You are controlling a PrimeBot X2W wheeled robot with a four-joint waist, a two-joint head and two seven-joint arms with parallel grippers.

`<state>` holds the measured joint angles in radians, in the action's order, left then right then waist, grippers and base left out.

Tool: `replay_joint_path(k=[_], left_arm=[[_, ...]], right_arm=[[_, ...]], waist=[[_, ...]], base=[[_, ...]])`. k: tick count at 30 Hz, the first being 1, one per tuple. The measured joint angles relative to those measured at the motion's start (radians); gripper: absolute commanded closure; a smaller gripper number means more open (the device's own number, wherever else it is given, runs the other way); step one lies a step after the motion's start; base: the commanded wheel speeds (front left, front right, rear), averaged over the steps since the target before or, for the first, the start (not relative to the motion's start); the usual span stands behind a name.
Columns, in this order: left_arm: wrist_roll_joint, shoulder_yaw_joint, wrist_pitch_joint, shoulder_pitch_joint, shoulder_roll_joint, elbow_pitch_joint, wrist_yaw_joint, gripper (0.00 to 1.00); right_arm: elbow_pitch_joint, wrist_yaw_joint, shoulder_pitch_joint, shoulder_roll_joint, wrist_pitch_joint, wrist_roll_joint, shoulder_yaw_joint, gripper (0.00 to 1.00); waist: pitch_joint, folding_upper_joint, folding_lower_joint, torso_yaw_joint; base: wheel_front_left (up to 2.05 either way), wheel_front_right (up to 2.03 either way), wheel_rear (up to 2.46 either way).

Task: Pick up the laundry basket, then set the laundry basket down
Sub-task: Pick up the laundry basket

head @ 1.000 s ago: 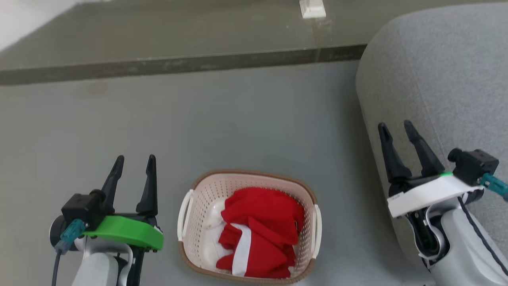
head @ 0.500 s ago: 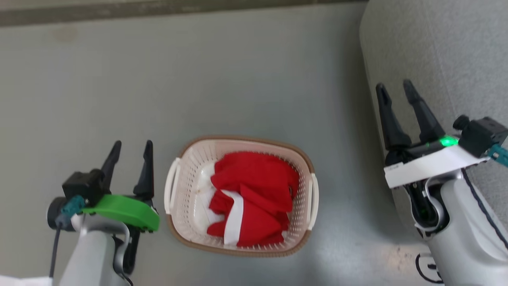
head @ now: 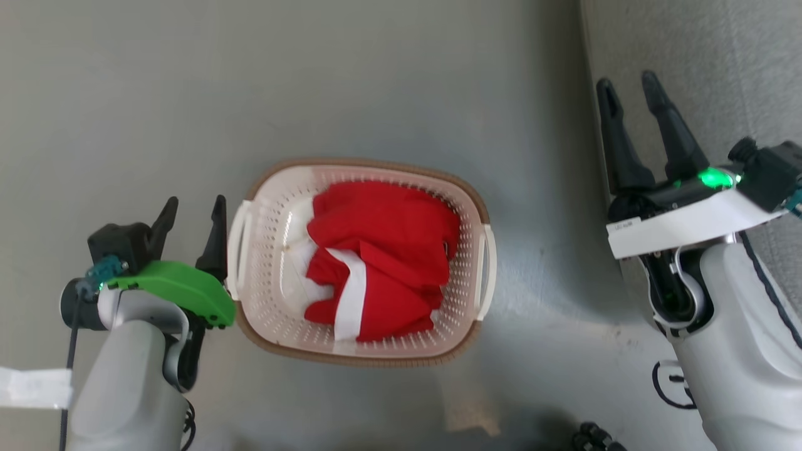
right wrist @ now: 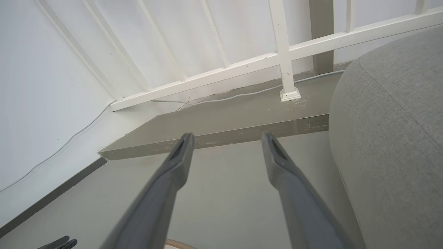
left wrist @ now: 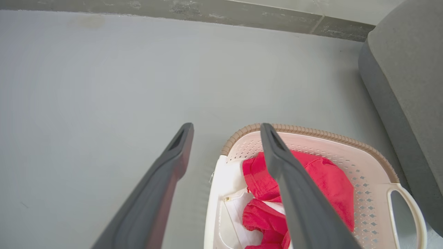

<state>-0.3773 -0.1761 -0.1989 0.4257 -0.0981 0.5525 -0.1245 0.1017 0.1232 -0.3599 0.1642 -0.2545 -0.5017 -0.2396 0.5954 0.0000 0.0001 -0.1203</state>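
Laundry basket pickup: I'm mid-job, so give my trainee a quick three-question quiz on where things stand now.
1. True or false: the left gripper is shut on the laundry basket's left handle.
2. What lies in the basket? A) red and white clothing B) blue towels C) nothing
3. Which gripper stands farther from the basket, by the grey upholstered seat?
Key: 1. False: it is open, beside the handle. 2. A. 3. The right gripper.
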Motion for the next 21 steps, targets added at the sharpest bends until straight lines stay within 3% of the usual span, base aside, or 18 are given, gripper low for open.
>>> replay_joint_path(k=[21], left_arm=[[-0.083, -0.121, 0.094, 0.191, -0.062, 0.218, 0.0, 0.0]], right_arm=[[-0.014, 0.0, -0.089, -0.003, 0.0, -0.003, -0.01, 0.0]], waist=[[0.221, 0.0, 0.0, -0.051]], base=[[0.0, 0.0, 0.0]])
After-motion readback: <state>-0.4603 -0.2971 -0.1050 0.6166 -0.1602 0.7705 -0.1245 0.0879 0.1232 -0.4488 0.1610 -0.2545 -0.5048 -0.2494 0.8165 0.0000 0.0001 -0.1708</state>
